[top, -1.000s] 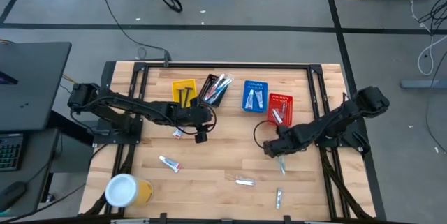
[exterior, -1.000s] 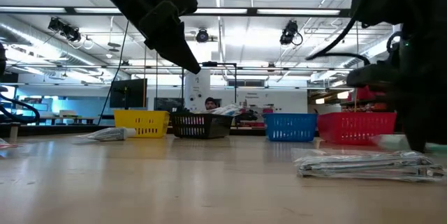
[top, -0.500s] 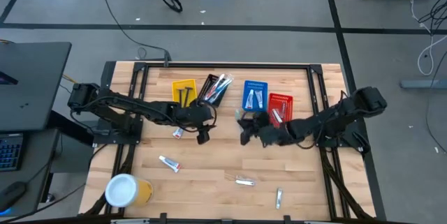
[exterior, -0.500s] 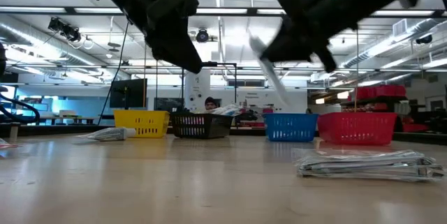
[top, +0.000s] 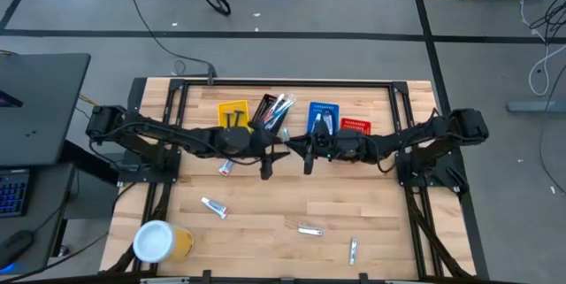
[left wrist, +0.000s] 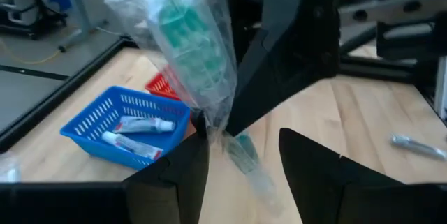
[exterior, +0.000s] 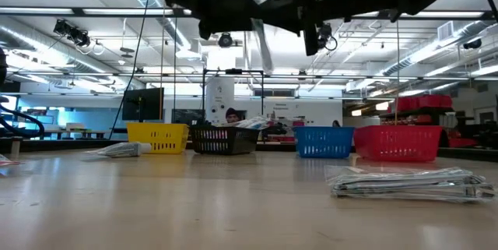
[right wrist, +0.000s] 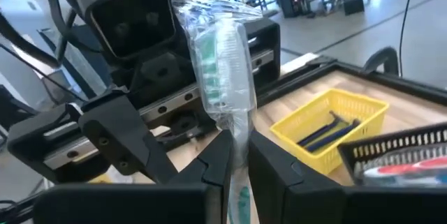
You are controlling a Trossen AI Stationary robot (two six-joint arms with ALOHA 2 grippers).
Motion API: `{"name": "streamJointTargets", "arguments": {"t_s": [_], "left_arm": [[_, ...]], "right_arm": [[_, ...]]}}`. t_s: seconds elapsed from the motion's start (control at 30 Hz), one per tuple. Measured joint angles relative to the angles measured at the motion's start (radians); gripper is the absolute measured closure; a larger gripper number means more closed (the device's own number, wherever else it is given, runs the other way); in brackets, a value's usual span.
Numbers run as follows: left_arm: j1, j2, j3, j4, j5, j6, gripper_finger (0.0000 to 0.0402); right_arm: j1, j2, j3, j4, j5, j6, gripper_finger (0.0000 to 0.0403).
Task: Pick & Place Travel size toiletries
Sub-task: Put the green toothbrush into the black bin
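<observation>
My right gripper [right wrist: 239, 140] is shut on a toothbrush in a clear wrapper [right wrist: 220, 49], with green-white bristles, high above the table's middle [top: 289, 151]. My left gripper [left wrist: 242, 140] is open and faces it from the table's left. Its fingers stand on either side of the packet's handle end [left wrist: 241, 153]; I cannot tell whether they touch it. The packet also shows in the low view [exterior: 261, 46]. White tubes [top: 213, 206] [top: 224, 168] and silvery items [top: 309, 229] [top: 353, 250] lie flat on the table. My right gripper pinches the wrapped toothbrush between its two fingers at the handle, below the head [right wrist: 237, 128]. The fingers come level from the table's right. The head end stands out past the fingertips and the handle end [right wrist: 242, 197] runs back between them. The packet is lifted clear of the table.
Yellow [top: 233, 114], black [top: 272, 111], blue [top: 323, 120] and red [top: 355, 126] mesh baskets stand in a row at the far side, holding toiletries. A yellow cup with a white lid [top: 161, 241] stands at the near left corner. The near middle of the table has silvery items on it.
My right gripper has taken the wrapped toothbrush off the table at the near right. It has carried it up and toward the table's left and far side, turning level. My left gripper has moved a little right toward it, and the two now meet.
</observation>
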Motion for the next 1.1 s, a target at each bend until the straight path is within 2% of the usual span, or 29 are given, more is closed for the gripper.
{"name": "streamJointTargets", "arguments": {"t_s": [0.33,0.6,0.77,0.87,1.1], "left_arm": [[0.030,0.000,0.000,0.022,-0.022,-0.040,0.0225],[0.042,0.000,0.000,0.020,-0.006,-0.040,0.0306],[0.044,0.000,0.000,0.019,-0.015,-0.031,0.0354],[0.048,0.000,0.000,0.015,-0.018,-0.031,0.0362],[0.077,0.000,0.000,-0.029,-0.025,-0.028,0.0351]], "right_arm": [[-0.018,0.001,0.000,0.074,-0.015,-0.031,0.0355],[-0.023,0.001,0.000,0.075,-0.007,-0.033,0.0355],[-0.040,0.001,0.000,0.072,0.041,-0.037,0.0355],[-0.052,0.001,0.000,0.061,0.023,-0.025,0.0354],[-0.065,0.001,0.002,-0.022,0.006,0.025,0.0354]]}}
